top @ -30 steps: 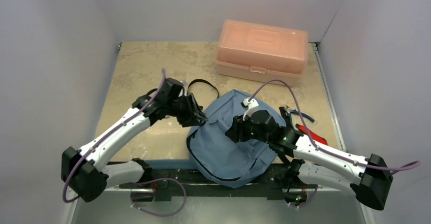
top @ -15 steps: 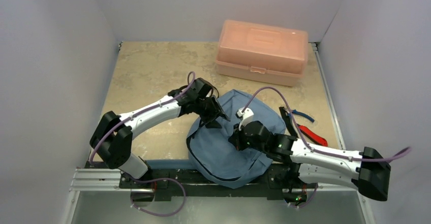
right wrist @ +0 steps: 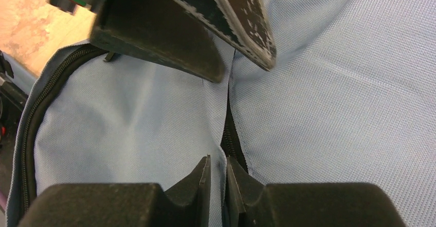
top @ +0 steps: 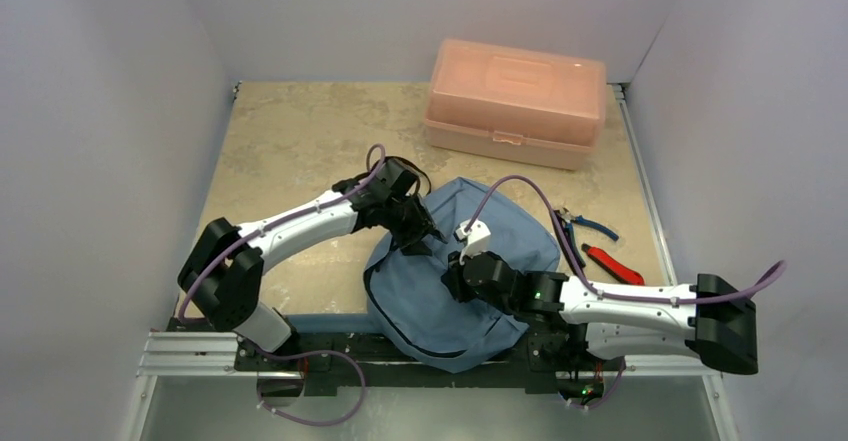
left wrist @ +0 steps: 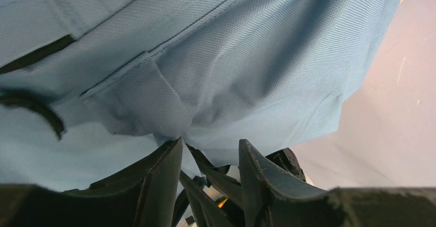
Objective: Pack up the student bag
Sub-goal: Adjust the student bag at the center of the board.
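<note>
Since nothing goes in until the zip is open, my guess is that opening it is the step in hand. Nearest me, the student bag [top: 420,316] lies with its near end draped over the near edge of the table [top: 290,131], right under both pincers. The right pincer [right wrist: 217,165] is down on the middle of it with its jaws almost together, just a sliver of gap. The zipper [right wrist: 229,134] runs straight into that gap. I can't tell whether it's actually biting the pull, because the tips hide it. Just beyond it, the left pincer [left wrist: 211,142] is part open against a bunched fold of bag fabric, with creases fanning out from its tips.

To do it well, I'd say:
- The left one holds that fold taut and a touch raised.
- The right one gets a proper grip on the pull and drags along the line of the track, not upward. Otherwise the soft cloth just rides along.

Only the right wrist cam shows the zip meeting the jaws, with the left's scuffed fingers parted just past it. From overhead, the wrists cover that spot. The left wrist cam adds a free edge of the bag beside its tips.

The overhead alone shows what's farther out. Blue-handled pliers [top: 588,226] and a red-handled tool [top: 612,264] sit off to the right pincer's right. A pink box [top: 515,101], lid shut, sits well beyond both pincers.
</note>
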You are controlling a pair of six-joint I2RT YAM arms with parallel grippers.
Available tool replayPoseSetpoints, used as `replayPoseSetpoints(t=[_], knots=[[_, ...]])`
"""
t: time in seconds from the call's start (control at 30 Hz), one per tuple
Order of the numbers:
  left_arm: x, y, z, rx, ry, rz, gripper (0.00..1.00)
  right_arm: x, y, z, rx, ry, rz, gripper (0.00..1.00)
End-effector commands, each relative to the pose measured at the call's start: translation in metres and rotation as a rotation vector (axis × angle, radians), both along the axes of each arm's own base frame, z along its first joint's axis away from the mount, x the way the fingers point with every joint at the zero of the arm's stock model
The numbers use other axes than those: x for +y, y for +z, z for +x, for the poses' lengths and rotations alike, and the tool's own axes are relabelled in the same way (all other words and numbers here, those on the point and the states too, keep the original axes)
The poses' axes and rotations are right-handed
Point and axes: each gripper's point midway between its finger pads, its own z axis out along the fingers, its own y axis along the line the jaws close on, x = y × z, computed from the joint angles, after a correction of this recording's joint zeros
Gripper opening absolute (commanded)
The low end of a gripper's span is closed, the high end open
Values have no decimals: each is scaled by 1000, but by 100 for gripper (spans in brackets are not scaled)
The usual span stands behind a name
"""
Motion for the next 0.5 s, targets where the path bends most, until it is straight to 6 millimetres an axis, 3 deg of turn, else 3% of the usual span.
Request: replayPoseSetpoints(t=[0.0,0.1,0.27,0.47], knots=[[35,10,-3,-80,27,133,47,-5,-17,-6,40,-12,-51,18],[36,12,-9,-58,43,111,48,-1,-15,-6,36,3,-43,15],[18,-11,-19,65,24,47,48,4,-14,-7,30,32,-48,9],[13,-26,-2,9,-4,90,42,7,-14,-8,25,56,-52,9]])
